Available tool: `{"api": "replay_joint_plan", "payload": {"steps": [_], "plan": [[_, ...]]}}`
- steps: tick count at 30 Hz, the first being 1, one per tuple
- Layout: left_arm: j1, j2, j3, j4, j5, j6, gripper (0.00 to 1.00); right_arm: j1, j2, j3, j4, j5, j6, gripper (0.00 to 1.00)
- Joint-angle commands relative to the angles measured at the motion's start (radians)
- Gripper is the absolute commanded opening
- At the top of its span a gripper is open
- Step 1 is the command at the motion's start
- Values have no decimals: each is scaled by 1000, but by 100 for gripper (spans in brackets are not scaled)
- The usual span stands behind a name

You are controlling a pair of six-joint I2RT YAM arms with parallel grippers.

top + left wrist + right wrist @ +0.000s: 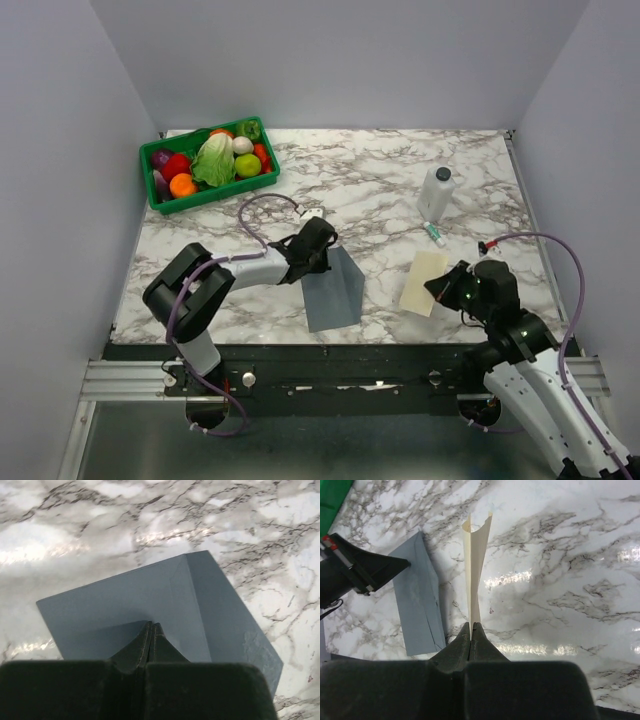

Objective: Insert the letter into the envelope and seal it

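Observation:
The slate-grey envelope (333, 288) lies near the table's front edge, left of centre. My left gripper (322, 243) is shut over its face; in the left wrist view the closed jaws (151, 626) are over the envelope (200, 610), its flap part raised. The cream-tan letter (424, 283) is at the front right, held edge-on. My right gripper (444, 287) is shut on its near edge; in the right wrist view (471, 626) the letter (476, 570) stands up from the jaws, with the envelope (417, 595) to its left.
A green crate of toy vegetables (208, 160) stands at the back left. A white bottle (436, 193) stands at the back right, with a small tube (433, 233) lying in front of it. Side walls close in both table sides.

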Motion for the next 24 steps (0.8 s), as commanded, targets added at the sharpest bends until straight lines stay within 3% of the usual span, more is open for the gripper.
{"api": "replay_joint_plan", "payload": {"steps": [1, 6, 8, 12, 19, 24], "plan": [[0, 47, 95, -3, 83, 84, 0, 6, -34, 50, 49, 12, -47, 0], [1, -32, 152, -78, 64, 115, 0, 6, -61, 53, 135, -51, -98, 0], [1, -109, 149, -119, 37, 119, 9, 6, -38, 56, 204, -118, -122, 1], [0, -239, 77, -156, 11, 101, 23, 4, 175, 80, 313, -372, -138, 1], [-2, -423, -162, -158, 11, 11, 21, 18, 349, 116, 533, -498, -138, 1], [0, -479, -303, -129, 9, -51, 20, 39, 530, 189, 555, -510, -171, 1]]}}
